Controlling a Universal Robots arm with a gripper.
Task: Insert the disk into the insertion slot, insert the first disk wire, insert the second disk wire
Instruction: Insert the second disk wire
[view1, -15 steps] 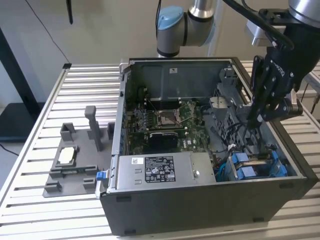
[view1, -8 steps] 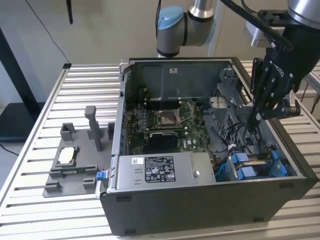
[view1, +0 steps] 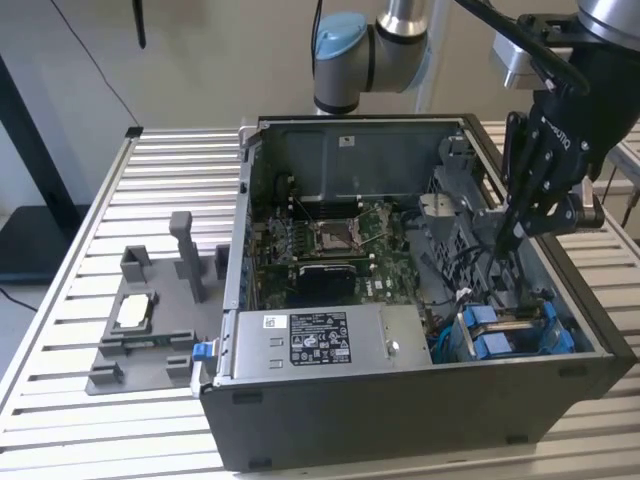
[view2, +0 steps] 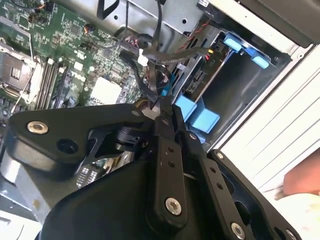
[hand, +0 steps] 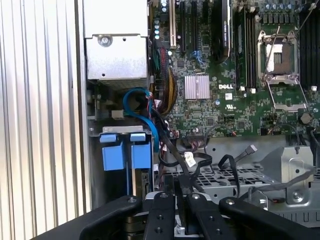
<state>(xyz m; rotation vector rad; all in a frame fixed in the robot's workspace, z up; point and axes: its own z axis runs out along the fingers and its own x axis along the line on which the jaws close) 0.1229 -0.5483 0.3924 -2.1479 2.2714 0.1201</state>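
Disk (view1: 495, 345): seated, four o'clock of case (view1: 400, 410). My pincer (view1: 506, 240) pinches black wire (hand: 182, 186); held askew, it could slip or jam.

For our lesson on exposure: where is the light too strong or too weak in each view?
Exterior view: even light on the table, while the inside of the case lies in shade. Second wrist view: the table is washed out to near white, and the tool is a dark mass in front. First wrist view: glare on the table, the board evenly lit, the tool dark.
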